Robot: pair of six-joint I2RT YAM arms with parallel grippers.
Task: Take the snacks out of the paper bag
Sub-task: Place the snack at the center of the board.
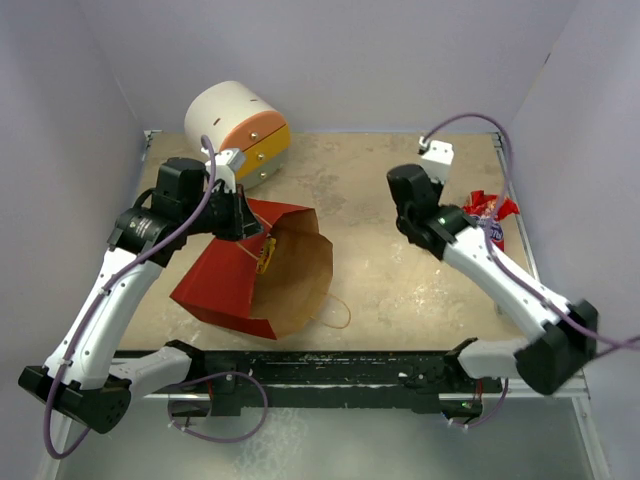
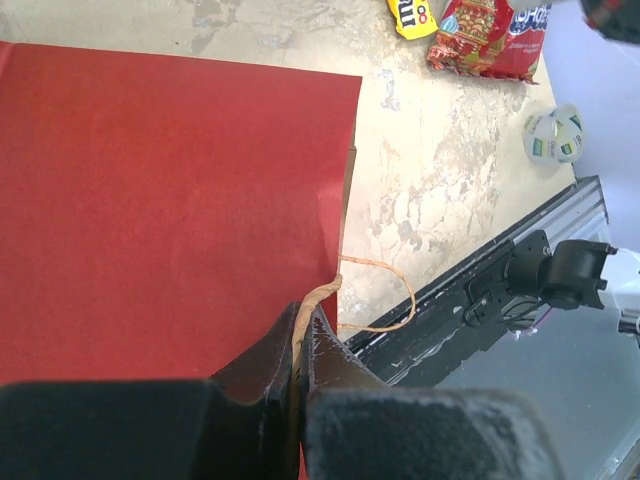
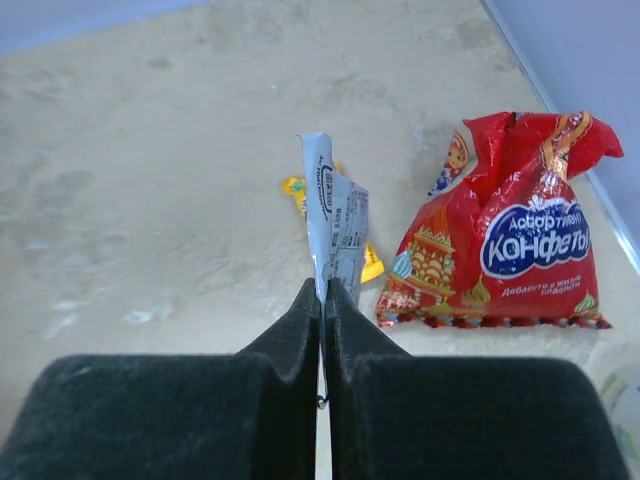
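Note:
The paper bag (image 1: 235, 285) lies on its side, red outside, its brown inside (image 1: 300, 270) open toward the right. My left gripper (image 1: 238, 212) is shut on a brown handle strand at the bag's rim (image 2: 318, 295) and holds that edge up. A small yellow-red item (image 1: 265, 254) shows at the bag's mouth. My right gripper (image 3: 323, 290) is shut on a thin silver-white printed packet (image 3: 337, 220), held above the table. Beneath it lie a yellow-orange packet (image 3: 370, 265) and the big red snack bag with a blue-white logo (image 3: 510, 240), which also shows in the top view (image 1: 490, 215).
The white cylindrical drawer unit with orange and yellow fronts (image 1: 238, 130) stands at the back left, close behind the left gripper. A small whitish plastic cup lies near the right wall. The bag's other handle loop (image 1: 335, 312) lies by the table's dark front rail (image 1: 330, 365).

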